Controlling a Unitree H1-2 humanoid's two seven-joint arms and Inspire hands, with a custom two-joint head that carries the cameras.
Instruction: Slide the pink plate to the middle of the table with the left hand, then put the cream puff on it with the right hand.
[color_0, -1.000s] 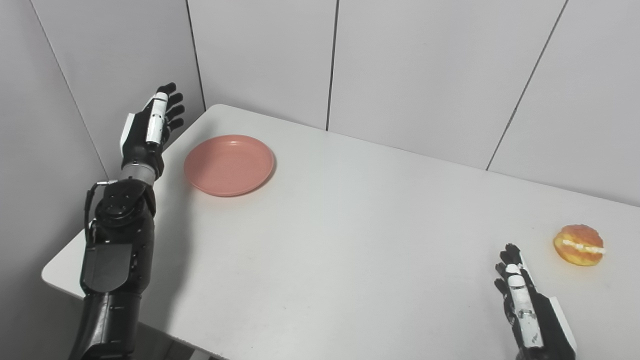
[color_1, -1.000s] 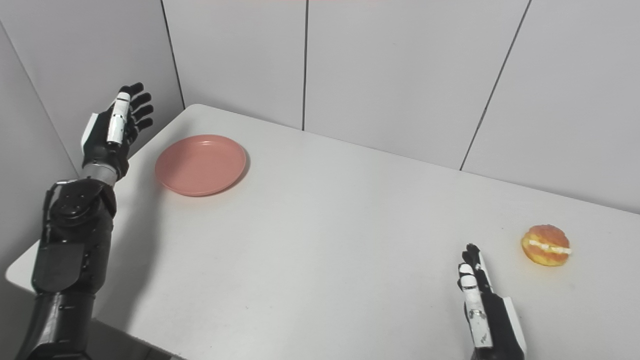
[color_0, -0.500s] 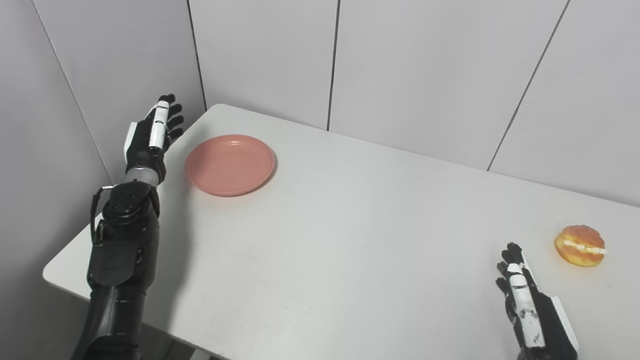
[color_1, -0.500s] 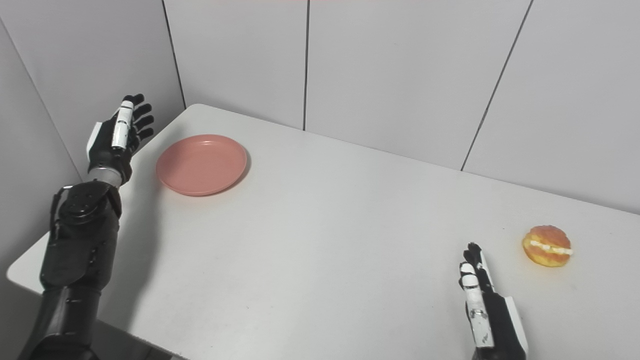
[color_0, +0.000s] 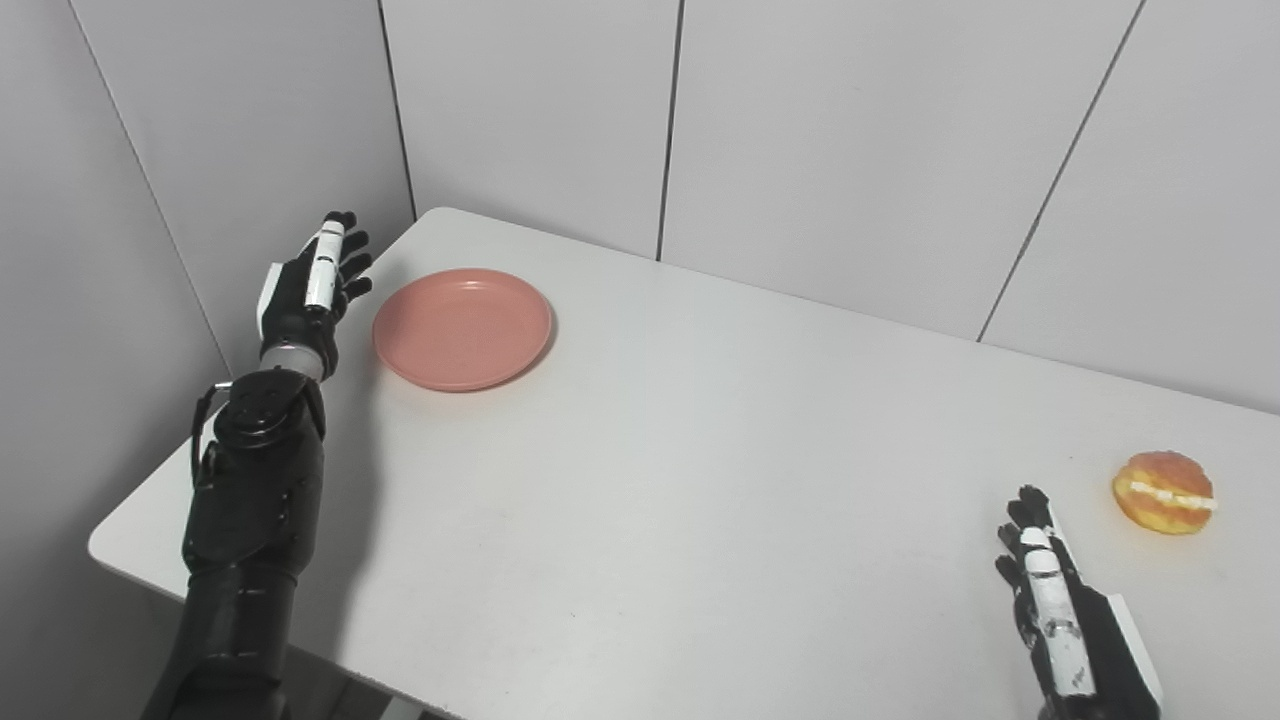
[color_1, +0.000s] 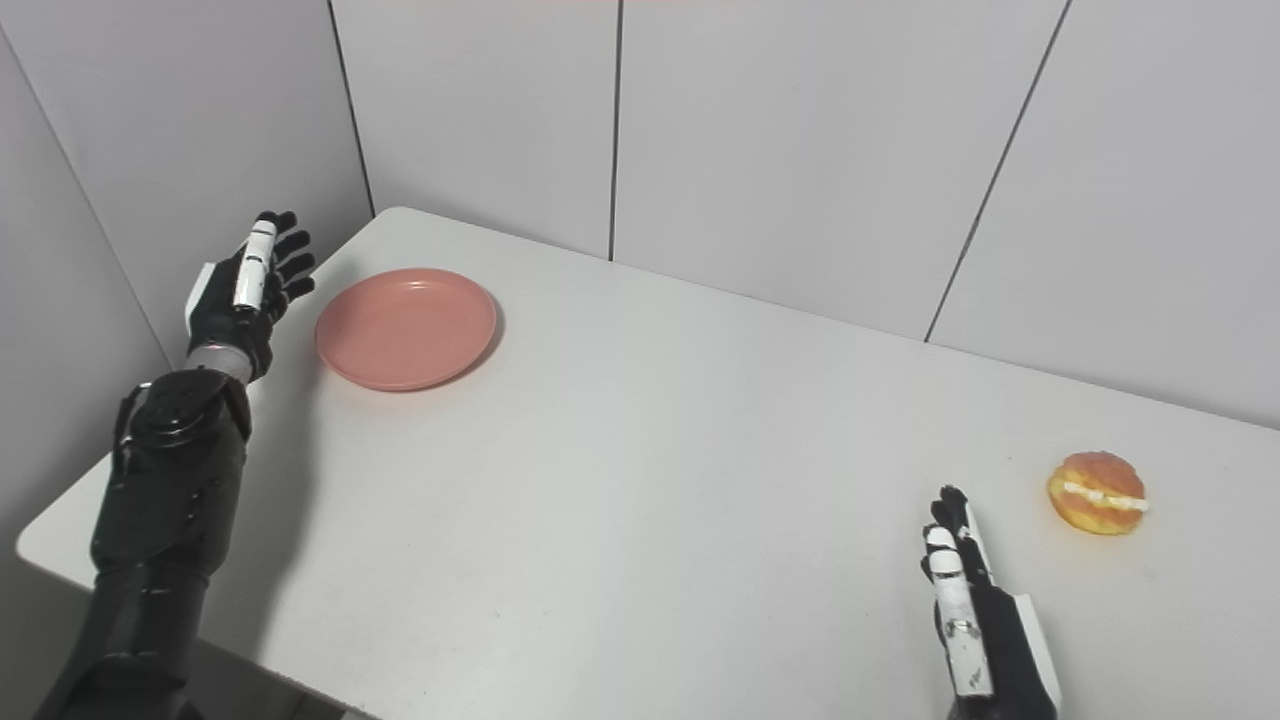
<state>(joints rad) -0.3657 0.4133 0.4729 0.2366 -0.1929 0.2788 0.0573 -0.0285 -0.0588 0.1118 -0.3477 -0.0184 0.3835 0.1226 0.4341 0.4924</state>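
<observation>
Plate (color_0: 462, 327) sits on surface (color_0: 700, 450) near far left corner, just right of our left hand (color_0: 305, 295) fingers (color_0: 345, 262), not touching. Left fingers spread, extended, holding nothing, raised at surface edge. Puff (color_0: 1163, 492) lies near right edge, beyond and right of our right hand (color_0: 1065, 620) fingers (color_0: 1030, 520), apart from them. Right fingers straight, slightly apart, empty, low over surface near front edge. Plate and puff well apart.
</observation>
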